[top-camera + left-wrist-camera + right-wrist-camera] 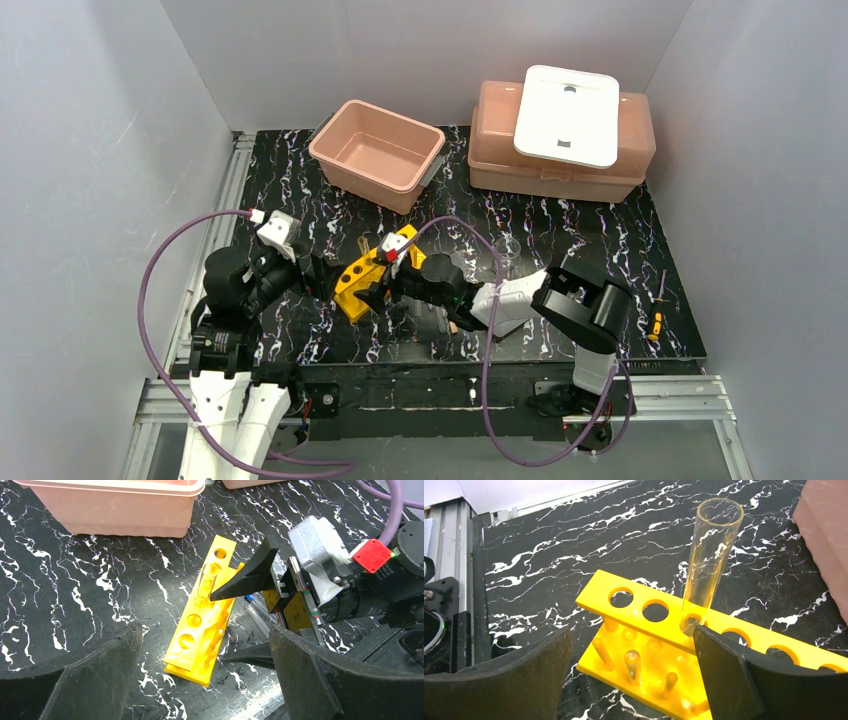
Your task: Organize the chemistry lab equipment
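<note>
The yellow holed test-tube rack (358, 283) lies on the black marbled table between my two grippers. One clear glass tube (711, 555) stands upright in a hole of the rack (659, 660), free of any grip. My right gripper (629, 680) is open, its fingers astride the rack's near side. In the left wrist view, the tube (209, 577) rises just beside a right fingertip (235, 587). My left gripper (205, 680) is open and empty, a short way from the rack's end (197, 640). More clear tubes (260, 617) lie flat beside the rack.
An open pink tub (378, 155) stands at the back, and a closed pink box (600, 165) with a white lid (568, 115) on it at the back right. A small clear beaker (507, 250) sits mid-table. A small yellow-handled tool (655, 320) lies near the right edge.
</note>
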